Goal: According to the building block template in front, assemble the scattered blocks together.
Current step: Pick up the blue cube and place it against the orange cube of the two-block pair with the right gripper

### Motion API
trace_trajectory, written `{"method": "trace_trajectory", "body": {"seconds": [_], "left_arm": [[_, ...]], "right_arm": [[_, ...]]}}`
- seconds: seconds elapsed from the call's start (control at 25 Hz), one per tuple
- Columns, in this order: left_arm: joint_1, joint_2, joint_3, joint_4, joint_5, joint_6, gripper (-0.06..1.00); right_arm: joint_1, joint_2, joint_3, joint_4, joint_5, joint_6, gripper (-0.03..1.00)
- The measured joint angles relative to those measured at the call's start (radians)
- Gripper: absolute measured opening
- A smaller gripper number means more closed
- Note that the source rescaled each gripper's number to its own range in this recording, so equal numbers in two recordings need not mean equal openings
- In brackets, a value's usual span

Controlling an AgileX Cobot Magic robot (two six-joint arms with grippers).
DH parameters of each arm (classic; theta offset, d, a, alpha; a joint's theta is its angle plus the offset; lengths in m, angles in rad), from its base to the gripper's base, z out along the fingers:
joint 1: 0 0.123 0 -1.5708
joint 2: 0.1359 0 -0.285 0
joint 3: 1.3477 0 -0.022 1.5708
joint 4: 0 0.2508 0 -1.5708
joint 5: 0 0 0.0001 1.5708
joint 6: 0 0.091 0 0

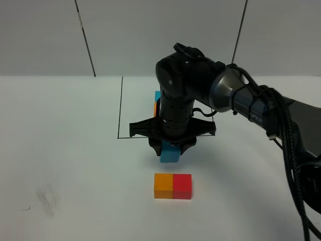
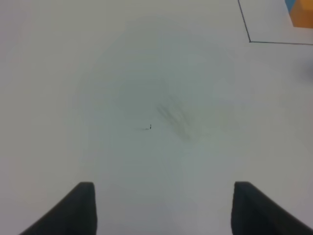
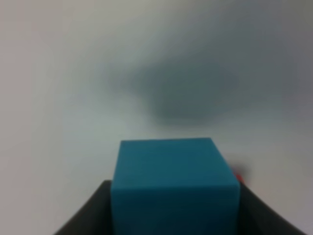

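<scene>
My right gripper (image 1: pixel 170 148) is shut on the light blue cube (image 1: pixel 169 153) and holds it just behind the orange cube (image 1: pixel 163 185) and red cube (image 1: pixel 182 186), which sit side by side touching on the white table. The blue cube fills the right wrist view (image 3: pixel 173 183) between the dark fingers. The template (image 1: pixel 156 103) is mostly hidden behind the right arm; a bit of light blue and orange shows inside the black outline (image 1: pixel 120 108). My left gripper (image 2: pixel 164 208) is open and empty over bare table; an orange corner of the template (image 2: pixel 302 14) shows in the left wrist view.
The right arm (image 1: pixel 241 100) reaches in from the right with cables along it. A faint smudge (image 1: pixel 47 200) marks the table at front left. Bare white table lies around the cubes.
</scene>
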Motion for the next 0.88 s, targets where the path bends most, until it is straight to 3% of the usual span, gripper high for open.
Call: {"method": "trace_trajectory", "body": {"seconds": [0.4,0.88], "left_arm": [[0.000,0.000,0.000,0.000,0.000,0.000,0.31],[0.000,0.000,0.000,0.000,0.000,0.000,0.31]], "right_arm": [[0.051,0.044,-0.034,-0.100,-0.020,0.137,0.21],[0.051,0.081,-0.038,-0.114,-0.014,0.158,0.21]]}}
